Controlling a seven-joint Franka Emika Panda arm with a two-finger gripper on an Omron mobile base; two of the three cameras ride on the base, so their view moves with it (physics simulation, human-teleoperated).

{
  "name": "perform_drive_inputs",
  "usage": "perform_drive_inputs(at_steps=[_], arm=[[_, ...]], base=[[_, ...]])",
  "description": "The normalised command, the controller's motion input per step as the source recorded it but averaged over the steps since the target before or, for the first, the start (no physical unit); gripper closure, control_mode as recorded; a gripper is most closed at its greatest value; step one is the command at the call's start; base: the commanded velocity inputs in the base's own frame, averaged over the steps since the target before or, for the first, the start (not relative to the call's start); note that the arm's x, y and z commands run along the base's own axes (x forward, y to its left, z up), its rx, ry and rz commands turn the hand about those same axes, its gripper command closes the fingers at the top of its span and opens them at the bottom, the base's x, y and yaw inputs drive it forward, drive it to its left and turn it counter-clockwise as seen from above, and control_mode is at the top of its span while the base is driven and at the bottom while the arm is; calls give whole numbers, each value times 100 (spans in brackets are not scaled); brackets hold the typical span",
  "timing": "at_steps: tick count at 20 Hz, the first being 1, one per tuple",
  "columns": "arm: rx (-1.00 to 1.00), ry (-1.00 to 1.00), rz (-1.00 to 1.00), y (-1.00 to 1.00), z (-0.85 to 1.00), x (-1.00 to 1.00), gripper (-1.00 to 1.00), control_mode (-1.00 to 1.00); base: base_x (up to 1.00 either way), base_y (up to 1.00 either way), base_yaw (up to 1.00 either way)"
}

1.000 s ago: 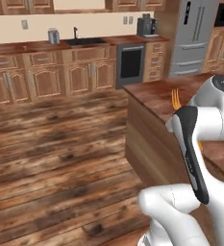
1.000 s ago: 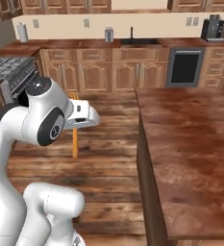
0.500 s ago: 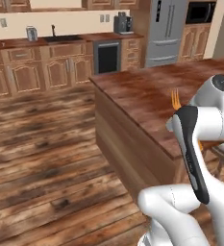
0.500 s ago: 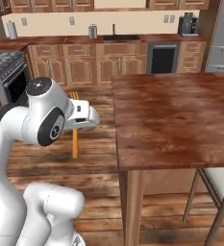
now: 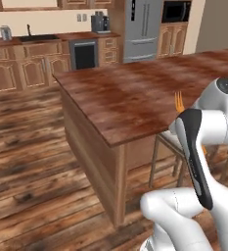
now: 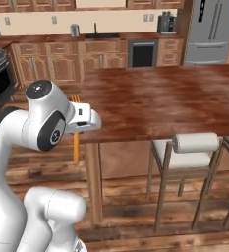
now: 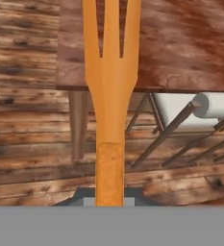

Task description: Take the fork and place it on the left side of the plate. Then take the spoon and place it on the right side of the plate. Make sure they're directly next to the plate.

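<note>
Pinching the fork (image 7: pixel 110 96) by its handle, the gripper (image 7: pixel 109 194) has its jaws drawn narrow around it. Tines rise over the wooden island counter (image 5: pixel 135 93). No writing is legible.

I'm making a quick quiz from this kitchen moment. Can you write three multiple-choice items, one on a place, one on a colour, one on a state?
1. Where is the fork?
A. on the floor
B. in the gripper
C. in the sink

2. What colour is the fork?
A. orange
B. blue
C. black

3. How does the gripper stand?
A. wide open
B. shut on nothing
C. shut on the fork

Key: 1 B, the hand view shows its handle rising from between the finger tips; 2 A, orange in all three views; 3 C, the handle is clamped and the fork hangs by the wooden counter.
</note>
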Motion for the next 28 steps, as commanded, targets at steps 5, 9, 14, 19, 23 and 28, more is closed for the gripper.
perform_drive_inputs(at_steps=[5,9,14,19,23,28], arm=[[0,0,0,0,0,0,100,100],[0,0,0,0,0,0,100,100],[0,0,0,0,0,0,100,100],[0,0,0,0,0,0,100,100],[0,0,0,0,0,0,100,100],[0,0,0,0,0,0,100,100]], base=[[-4,-100,-6],[1,-100,-5],[12,-100,-4],[20,-100,-3],[21,-100,-3],[32,-100,-1]])
